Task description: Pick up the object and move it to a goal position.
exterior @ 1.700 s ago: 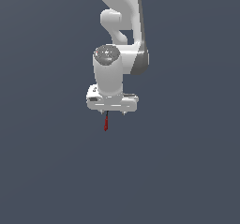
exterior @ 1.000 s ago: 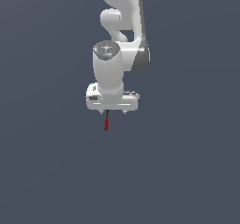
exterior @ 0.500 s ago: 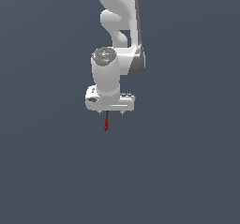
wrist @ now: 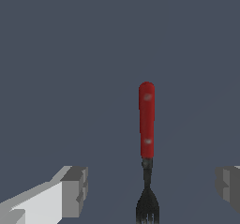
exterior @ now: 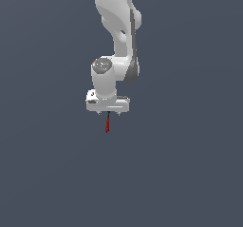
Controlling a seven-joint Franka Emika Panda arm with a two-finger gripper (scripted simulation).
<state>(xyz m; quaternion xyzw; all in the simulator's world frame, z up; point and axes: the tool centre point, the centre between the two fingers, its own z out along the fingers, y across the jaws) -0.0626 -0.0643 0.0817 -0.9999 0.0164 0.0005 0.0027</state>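
1. Plainly, in the exterior view, I have the white arm reaching down from above, with the claw (exterior: 108, 111) pointing straight downward. The object (exterior: 108, 124) shows as a thin dark-red sliver just under the claw, tapering to a point. The ground around it is one flat, even grey, so I cannot tell from here whether the object rests on a tabletop or touches the claw. No goal marker shows up.

2. In the wrist view, the object (wrist: 146, 124) turns out to be a small fork: a smooth, rounded, glossy red handle, a narrow dark neck and dark tines cut off by the picture's edge. The claw (wrist: 150, 188) stands wide open, with its blocky grey fingertips (wrist: 75, 190) well apart on either side of the fork's neck, and neither one touches it. It grips nothing.

3. My judgement: the approach and alignment look done, since the fork sits between the fingers. Closing on it, lifting, and carrying it to the goal are all left.
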